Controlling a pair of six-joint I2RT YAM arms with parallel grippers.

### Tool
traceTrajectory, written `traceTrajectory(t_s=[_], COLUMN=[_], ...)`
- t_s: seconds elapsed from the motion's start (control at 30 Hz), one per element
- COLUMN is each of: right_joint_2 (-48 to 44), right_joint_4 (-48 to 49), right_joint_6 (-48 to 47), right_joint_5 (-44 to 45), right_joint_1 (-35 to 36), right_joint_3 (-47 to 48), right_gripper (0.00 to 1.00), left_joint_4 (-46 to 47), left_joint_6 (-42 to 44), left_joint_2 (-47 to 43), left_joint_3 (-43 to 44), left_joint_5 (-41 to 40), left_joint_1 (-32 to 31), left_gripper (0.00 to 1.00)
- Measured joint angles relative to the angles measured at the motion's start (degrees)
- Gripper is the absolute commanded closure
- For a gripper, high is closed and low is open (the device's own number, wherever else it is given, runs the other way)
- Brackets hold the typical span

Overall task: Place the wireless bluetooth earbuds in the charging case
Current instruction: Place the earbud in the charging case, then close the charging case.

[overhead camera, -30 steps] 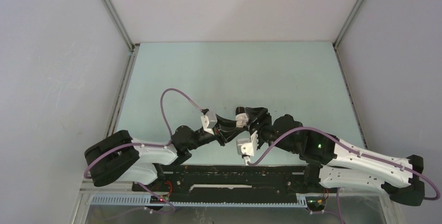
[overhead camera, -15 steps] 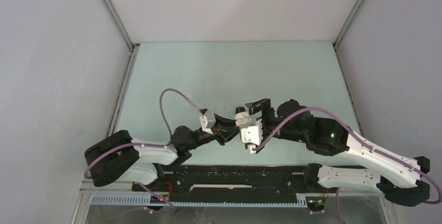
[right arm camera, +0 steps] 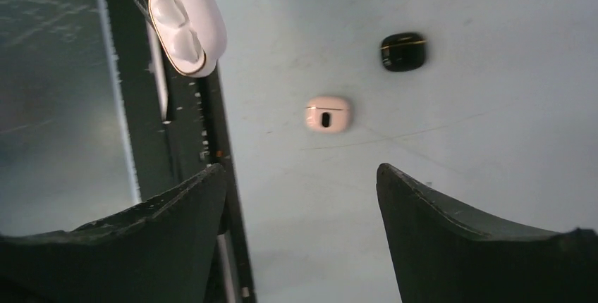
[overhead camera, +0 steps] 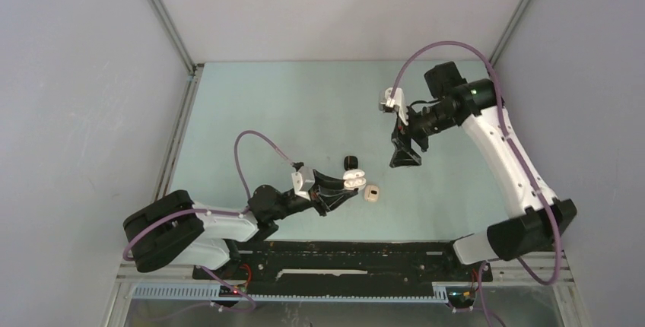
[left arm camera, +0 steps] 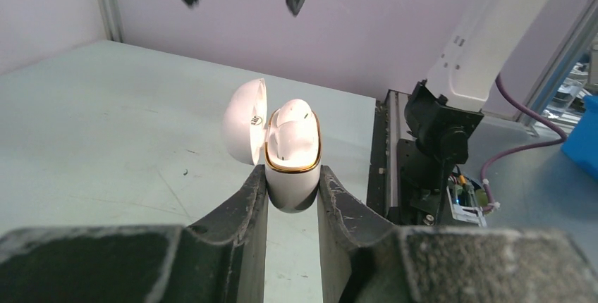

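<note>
A white charging case with a gold rim stands upright between the fingers of my left gripper, which is shut on it. Its lid hangs open to the left. Two whitish earbuds sit in its wells. From above, the left gripper and case are high over the table's near middle. My right gripper hangs high to the back right, open, nothing between its fingers. Its own view looks down past the right gripper at the held case.
A closed pinkish case lies on the table just right of the held case, also visible as the pinkish case. A closed black case lies just behind them, seen too as the black case. The black base rail runs along the near edge.
The right arm has moved off the held case and swung away to the back right, its jaws opening. The pinkish case shows where the arm was. The left gripper has stayed put.
</note>
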Motion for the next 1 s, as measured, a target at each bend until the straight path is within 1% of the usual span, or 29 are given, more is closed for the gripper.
traceTrajectory(t_s=[0.07, 0.13, 0.2, 0.3, 0.37, 0.47, 0.63, 0.8, 1.0], right_joint_2=[3.2, 3.9, 2.5, -2.3, -6.1, -10.9, -12.0, -11.8, -12.0], right_joint_4=[-3.6, -6.1, -7.5, -6.7, -4.1, 2.5, 11.9, 17.1, 20.2], right_joint_6=[-2.6, -5.3, -7.7, -9.2, -8.2, -4.0, 2.5, 5.8, 7.3], right_joint_5=[-4.5, -7.9, -11.2, -15.0, -16.7, -17.6, -17.7, -19.6, -20.3], right_joint_1=[-3.6, -5.0, -5.1, -4.9, -4.8, -4.7, -4.6, -3.3, 1.9], right_joint_3=[-1.6, -4.7, -8.7, -15.0, -18.8, -24.3, -29.8, -30.9, -30.9], right_gripper=[0.24, 0.23, 0.21, 0.19, 0.17, 0.17, 0.17, 0.17, 0.17], left_joint_4=[0.1, 0.3, 0.3, 0.0, -0.4, -0.6, -0.9, -2.0, -2.9], left_joint_6=[0.0, -0.2, -0.7, -1.4, -2.2, -3.2, -4.2, -5.2, -5.6], left_joint_2=[0.2, 1.1, 2.6, 4.5, 5.3, 5.9, 5.9, 5.9, 5.9], left_joint_3=[0.0, 0.2, 0.8, 1.8, 2.9, 4.6, 5.4, 5.7, 6.3], left_joint_5=[1.2, 2.6, 3.9, 5.3, 6.4, 7.0, 7.1, 7.8, 7.9], left_joint_1=[0.2, 0.7, 1.1, 1.5, 1.6, 1.6, 1.6, 1.7, 1.7], left_gripper=[1.0, 1.0, 1.0, 1.0, 1.0, 1.0, 1.0, 1.0, 1.0])
